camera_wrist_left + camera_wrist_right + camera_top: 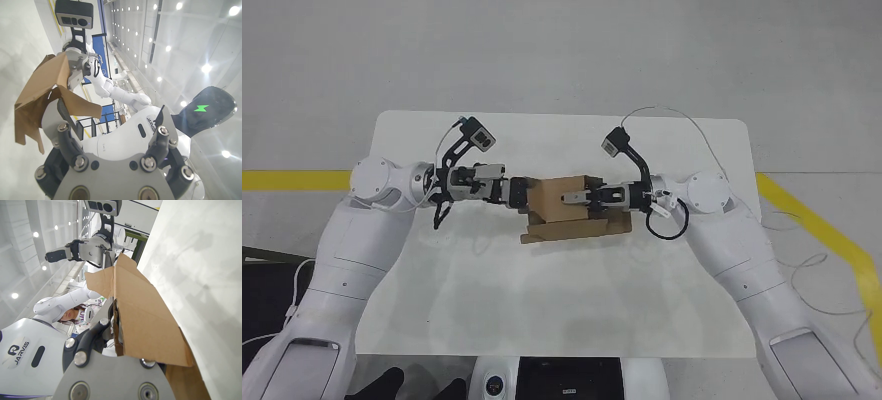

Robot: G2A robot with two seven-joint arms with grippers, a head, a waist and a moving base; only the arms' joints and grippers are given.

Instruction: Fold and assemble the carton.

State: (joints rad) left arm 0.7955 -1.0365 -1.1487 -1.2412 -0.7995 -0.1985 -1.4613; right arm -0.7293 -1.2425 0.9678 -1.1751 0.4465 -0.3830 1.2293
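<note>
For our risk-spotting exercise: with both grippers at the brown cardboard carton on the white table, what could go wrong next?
1. The left gripper is open, so the brown cardboard carton may slip or twist at that end.
2. Its ragged edge beside the right gripper might tear if pulled.

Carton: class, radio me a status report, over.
Left gripper open, one finger under a flap of the carton. Right gripper at its other end, grip hidden. Carton part-folded, flaps loose. No obstruction seen.
</note>
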